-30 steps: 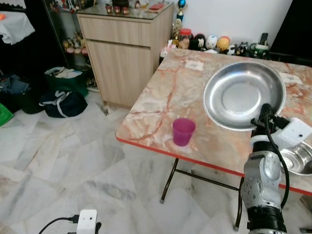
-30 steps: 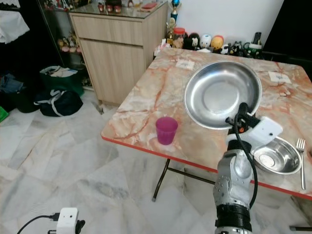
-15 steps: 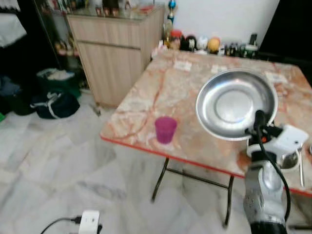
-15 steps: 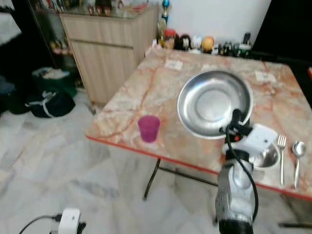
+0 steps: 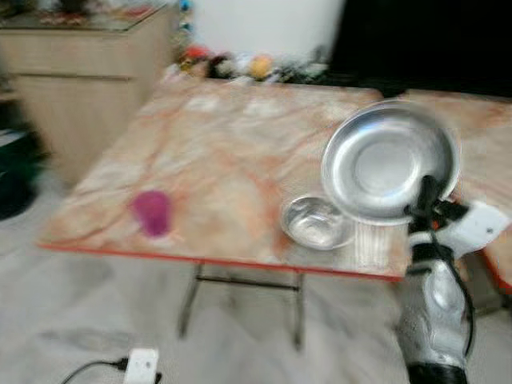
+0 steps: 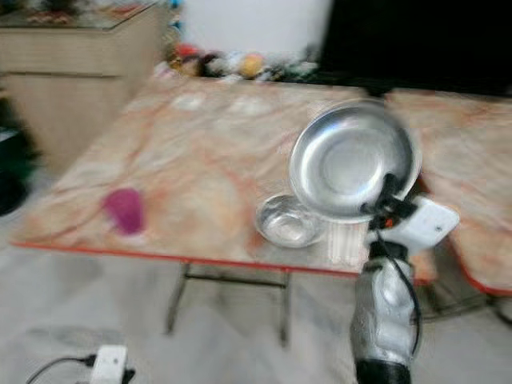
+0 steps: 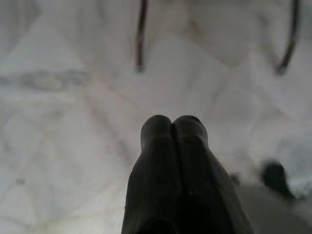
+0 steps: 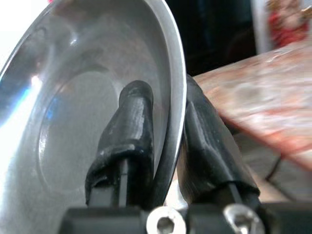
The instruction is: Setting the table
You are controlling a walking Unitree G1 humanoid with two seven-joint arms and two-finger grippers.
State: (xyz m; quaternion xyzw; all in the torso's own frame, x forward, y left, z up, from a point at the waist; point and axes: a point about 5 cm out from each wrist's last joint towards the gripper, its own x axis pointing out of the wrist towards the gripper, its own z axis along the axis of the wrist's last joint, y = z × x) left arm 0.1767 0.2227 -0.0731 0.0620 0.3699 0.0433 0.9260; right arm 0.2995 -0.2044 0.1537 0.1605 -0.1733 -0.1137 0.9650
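Above the near right corner of the marble table (image 5: 232,152), the right gripper (image 5: 429,196) holds a large steel plate (image 5: 390,160) tilted up by its rim.

Head views, blurred: the plate faces the camera, its lower rim pinched at the gripper, and it overlaps a small steel bowl (image 5: 315,222) that sits on the table near the front edge. A purple cup (image 5: 152,213) stands well apart towards the table's left front corner. A wooden cabinet (image 5: 76,76) stands beyond the table on the left. Left wrist view: the left gripper (image 7: 173,127) hangs over pale marble floor (image 7: 58,122) with its two black fingers pressed together, nothing between them. Right wrist view: the plate's rim (image 8: 176,97) runs between the two black fingers (image 8: 131,122), one on the inner face, one behind, clamped tight.
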